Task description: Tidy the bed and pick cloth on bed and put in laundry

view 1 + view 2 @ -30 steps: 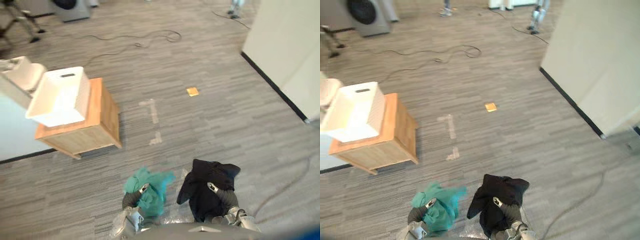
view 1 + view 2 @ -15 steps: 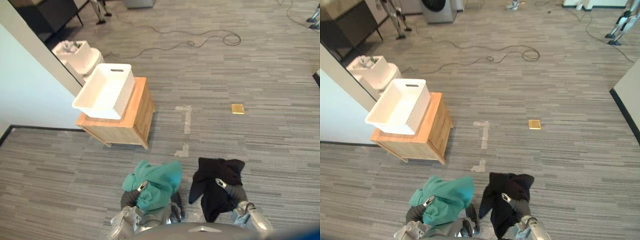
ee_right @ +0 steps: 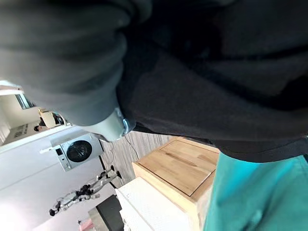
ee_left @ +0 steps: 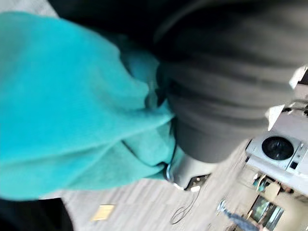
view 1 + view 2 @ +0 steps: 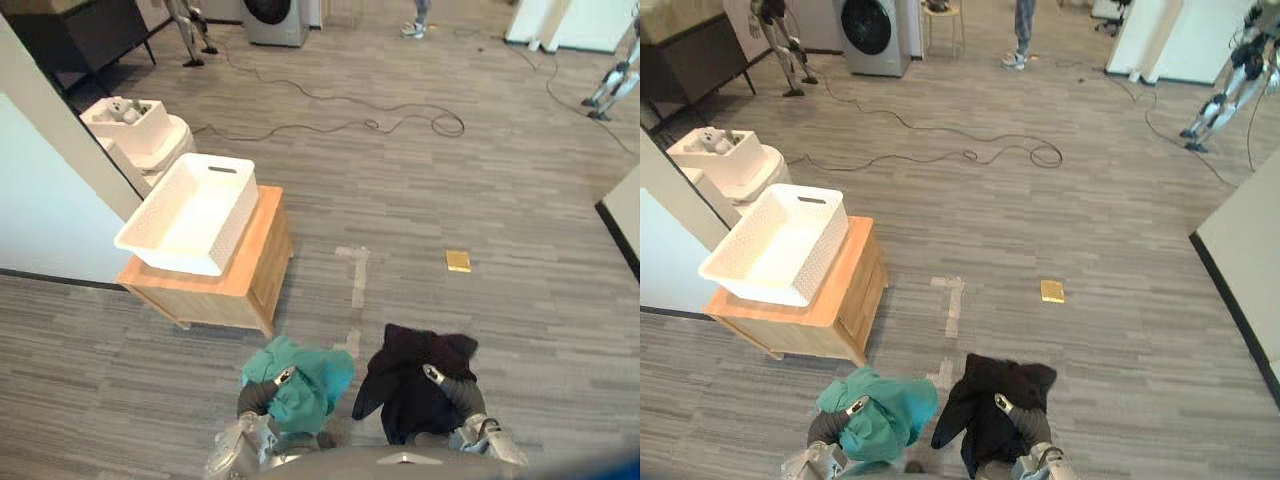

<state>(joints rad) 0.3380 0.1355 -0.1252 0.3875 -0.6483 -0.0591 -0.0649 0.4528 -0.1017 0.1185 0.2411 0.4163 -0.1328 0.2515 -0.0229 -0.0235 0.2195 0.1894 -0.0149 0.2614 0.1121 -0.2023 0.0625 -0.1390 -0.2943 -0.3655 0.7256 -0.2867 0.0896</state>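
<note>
A teal cloth (image 5: 300,385) hangs bunched over my left hand (image 5: 260,397), low in the eye views and off the floor. A black cloth (image 5: 410,375) is draped over my right hand (image 5: 456,393) beside it. The left wrist view has the teal cloth (image 4: 72,106) pressed against the hand's dark cover (image 4: 226,96). In the right wrist view the black cloth (image 3: 202,96) wraps the hand (image 3: 62,57). A white laundry basket (image 5: 240,215) stands empty on a low wooden cabinet (image 5: 255,270), ahead and to the left.
A pale wall (image 5: 40,220) runs behind the cabinet. A second white basket (image 5: 125,115) sits on a round white stand. Cables (image 5: 400,110) loop across the grey floor, with a yellow square (image 5: 458,261). A washing machine (image 5: 872,35) and a person's legs (image 5: 1023,30) are far back.
The camera has swung, so the whole picture shifted and the far room came into view. Both cloths stay hanging at my hands.
</note>
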